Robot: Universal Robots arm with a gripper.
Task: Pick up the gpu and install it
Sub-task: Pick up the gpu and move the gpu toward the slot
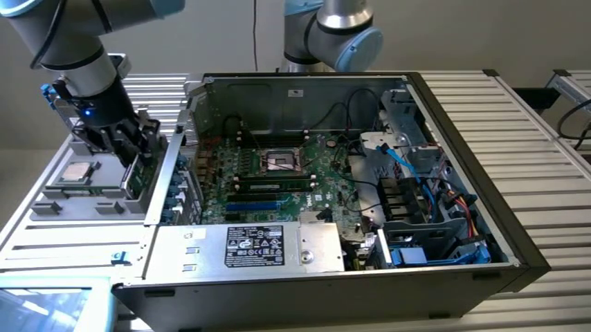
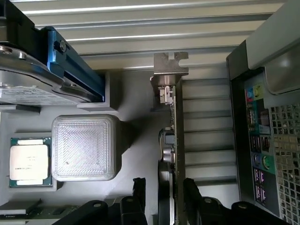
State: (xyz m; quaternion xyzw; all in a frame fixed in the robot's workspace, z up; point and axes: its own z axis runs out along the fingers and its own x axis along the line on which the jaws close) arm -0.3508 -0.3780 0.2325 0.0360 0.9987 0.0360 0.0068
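Observation:
The gpu stands on edge in a slot of the grey parts tray, its silver end bracket away from me. Its green board faces the computer case and its black fan shroud faces the other way. My gripper straddles the card's near end, one black finger on each side with a gap at the shroud side, so it is open. In the exterior view the gripper sits low over the gpu at the tray's edge, just beside the open case and its motherboard.
The tray also carries a CPU, a ribbed grey block and a silver hard drive on a blue rail. The case's rear port panel is close beside the card. A second arm stands behind the case.

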